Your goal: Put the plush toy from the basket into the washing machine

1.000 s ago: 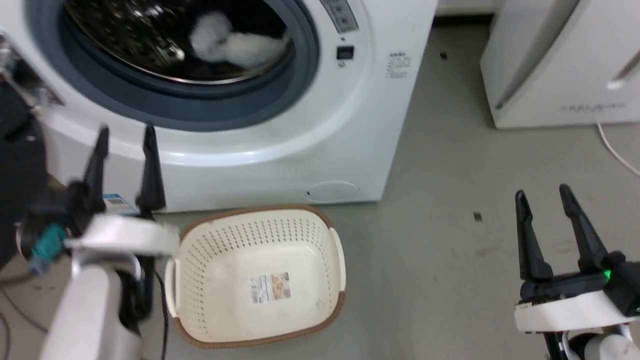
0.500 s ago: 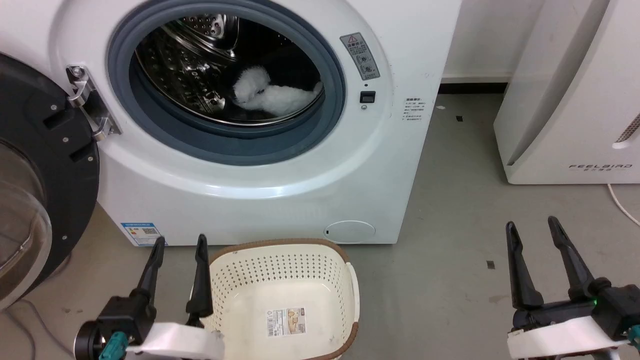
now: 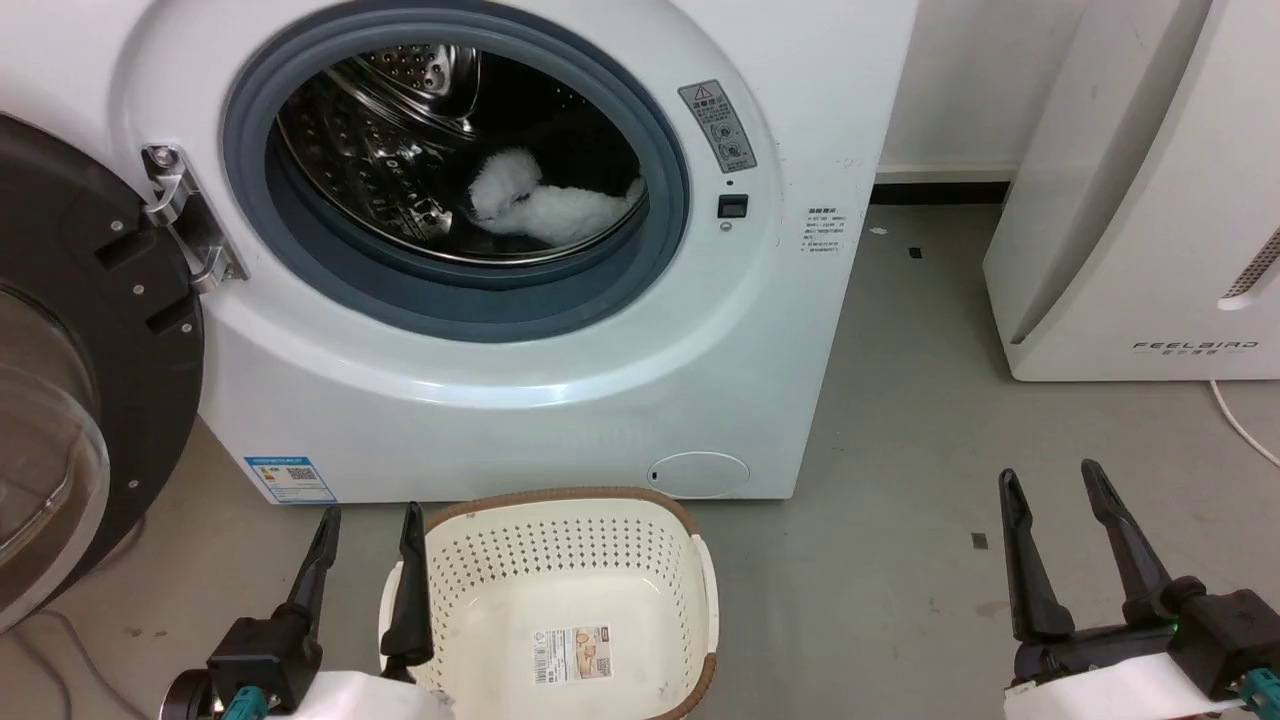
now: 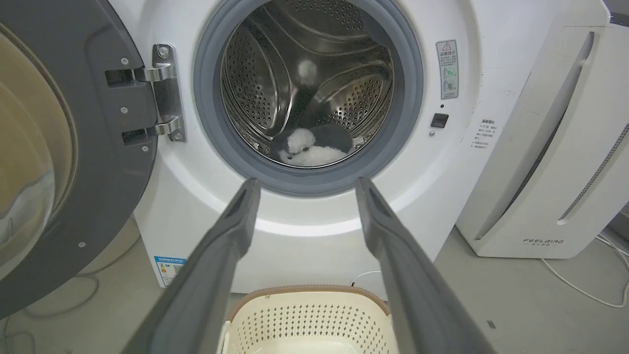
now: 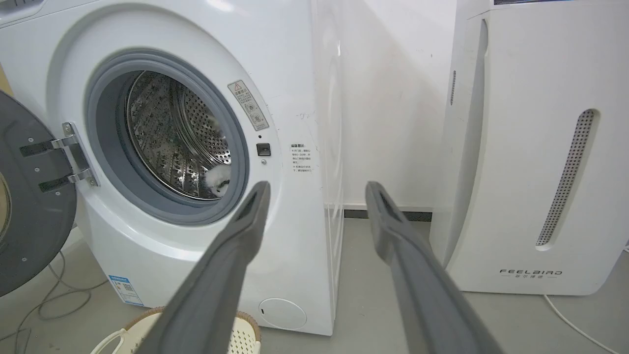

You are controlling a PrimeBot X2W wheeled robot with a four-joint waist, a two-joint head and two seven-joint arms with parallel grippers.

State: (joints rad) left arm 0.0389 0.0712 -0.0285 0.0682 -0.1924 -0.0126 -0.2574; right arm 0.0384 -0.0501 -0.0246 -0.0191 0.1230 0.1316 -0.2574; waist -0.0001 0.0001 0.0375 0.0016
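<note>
The left tool [image 3: 371,512] has pulled back, fingers apart and empty, to 9 o'clock of the cream holey plastic basket [image 3: 560,497]; the right tool [image 3: 1048,472], at 3 o'clock, is apart too; the fluffy black-and-white plush toy [image 3: 540,205] lies in the shiny steel drum [image 3: 380,170] of the big white washing machine [image 3: 560,400], so the job looks done.

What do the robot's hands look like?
The left gripper and right gripper each have two long, thin, dark fingers tapering to points on a black base. Behind sit white wrist cuffs with teal plugs. A green light glows on the right one.
</note>
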